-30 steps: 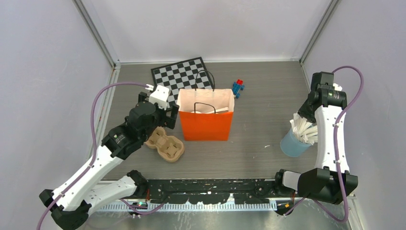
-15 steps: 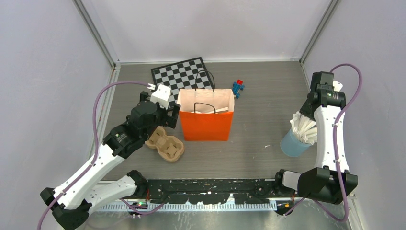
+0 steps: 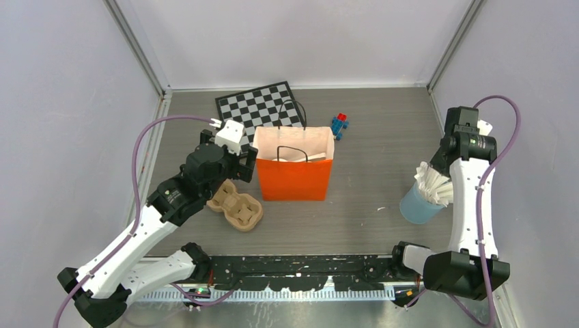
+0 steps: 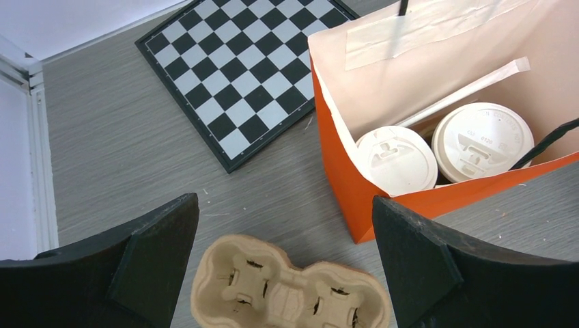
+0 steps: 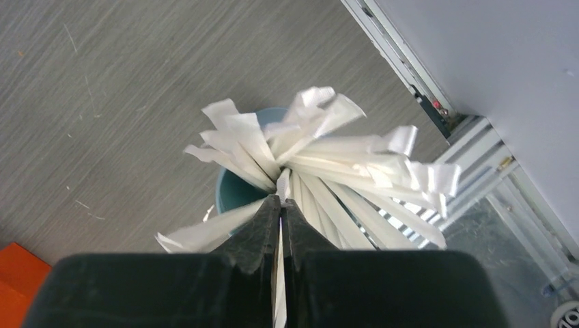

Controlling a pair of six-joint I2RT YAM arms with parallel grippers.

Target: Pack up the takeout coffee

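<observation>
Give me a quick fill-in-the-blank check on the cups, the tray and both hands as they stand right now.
1. The orange bag holds ____ lidded cups.
2. Every slot of the pulp tray beside the bag is ____.
3. The right hand is pinched on a paper-wrapped ____ standing in the blue tumbler.
4. The left hand hangs above the tray with its fingers ____.
Missing words: two; empty; straw; open.

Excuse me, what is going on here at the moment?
Two lidded coffee cups and a loose straw already sit in the orange bag. The right gripper is pinched shut on a wrapped straw in the blue tumbler. The left gripper hangs open over the pulp tray beside the bag.
</observation>
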